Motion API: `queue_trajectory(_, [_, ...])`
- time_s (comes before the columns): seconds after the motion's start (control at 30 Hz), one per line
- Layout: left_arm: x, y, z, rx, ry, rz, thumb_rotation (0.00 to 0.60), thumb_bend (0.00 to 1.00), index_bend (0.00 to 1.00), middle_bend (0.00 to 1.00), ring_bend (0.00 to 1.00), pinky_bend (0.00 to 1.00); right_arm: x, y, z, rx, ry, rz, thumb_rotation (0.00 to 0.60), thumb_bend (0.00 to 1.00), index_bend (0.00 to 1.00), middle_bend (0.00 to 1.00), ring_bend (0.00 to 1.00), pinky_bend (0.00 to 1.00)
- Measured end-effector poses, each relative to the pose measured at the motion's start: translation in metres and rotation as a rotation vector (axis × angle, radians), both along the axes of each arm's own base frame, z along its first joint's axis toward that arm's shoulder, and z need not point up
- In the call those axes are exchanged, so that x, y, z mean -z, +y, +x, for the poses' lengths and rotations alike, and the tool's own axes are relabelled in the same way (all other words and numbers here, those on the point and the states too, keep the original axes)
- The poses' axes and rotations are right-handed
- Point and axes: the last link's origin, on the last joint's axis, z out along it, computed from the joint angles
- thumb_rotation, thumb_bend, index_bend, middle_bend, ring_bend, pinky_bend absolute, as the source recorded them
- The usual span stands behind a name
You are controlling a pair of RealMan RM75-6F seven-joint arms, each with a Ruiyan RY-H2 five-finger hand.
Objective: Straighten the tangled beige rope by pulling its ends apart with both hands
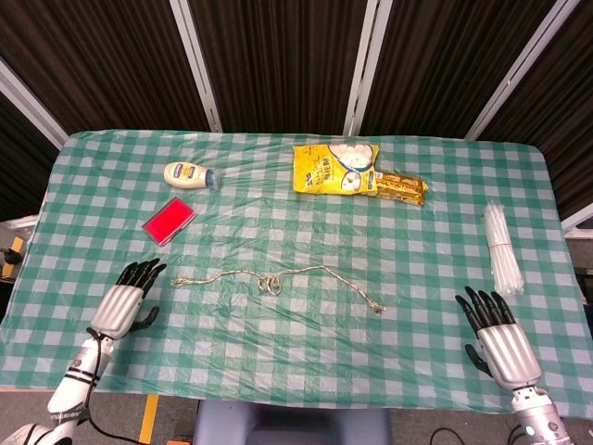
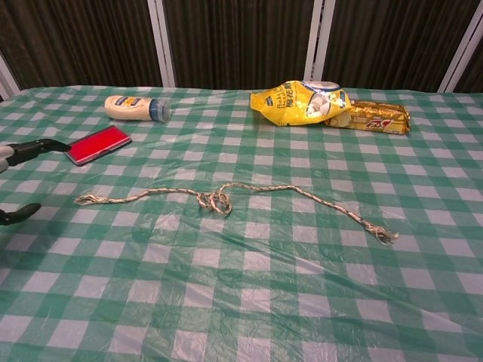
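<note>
Hands both lie empty with fingers spread, we see: left hand (image 1: 128,297) near the beige rope (image 1: 278,278)'s frayed left end, right hand (image 1: 496,336) well apart from it.

Bright, even overhead light; soft shadows, perhaps slight plastic glare.

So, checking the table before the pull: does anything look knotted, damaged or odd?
The beige rope has a tangle near its middle and a frayed right end. Nothing looks spilled.
</note>
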Motion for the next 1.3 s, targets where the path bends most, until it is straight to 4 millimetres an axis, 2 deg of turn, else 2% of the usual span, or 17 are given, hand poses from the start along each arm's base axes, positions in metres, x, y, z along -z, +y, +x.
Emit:
queue_trajectory(0.17, [0.019,0.018,0.006,-0.010,0.002,0.011,0.600,0.45,0.16,0.00,0.00,0.04,-0.002,0.001,0.001,-0.005,-0.010,-0.003,0.600,0.42,0.00,0.00,0.00,0.00])
queue_trajectory(0.33, [0.035,0.029,0.008,-0.022,0.011,0.011,0.600,0.45,0.23,0.00,0.00,0.04,-0.003,0.000,0.000,0.002,-0.012,-0.002,0.600,0.42,0.00,0.00,0.00,0.00])
queue_trajectory(0.8, [0.061,0.047,0.011,-0.013,0.027,0.052,0.600,0.44,0.41,0.01,0.00,0.07,-0.001,-0.002,-0.002,0.017,-0.005,0.009,0.600,0.42,0.00,0.00,0.00,0.00])
queue_trajectory(1.3, [0.075,0.053,0.011,-0.004,0.033,0.065,0.600,0.44,0.48,0.04,0.00,0.07,-0.002,-0.003,-0.003,0.025,-0.005,0.004,0.600,0.42,0.00,0.00,0.00,0.00])
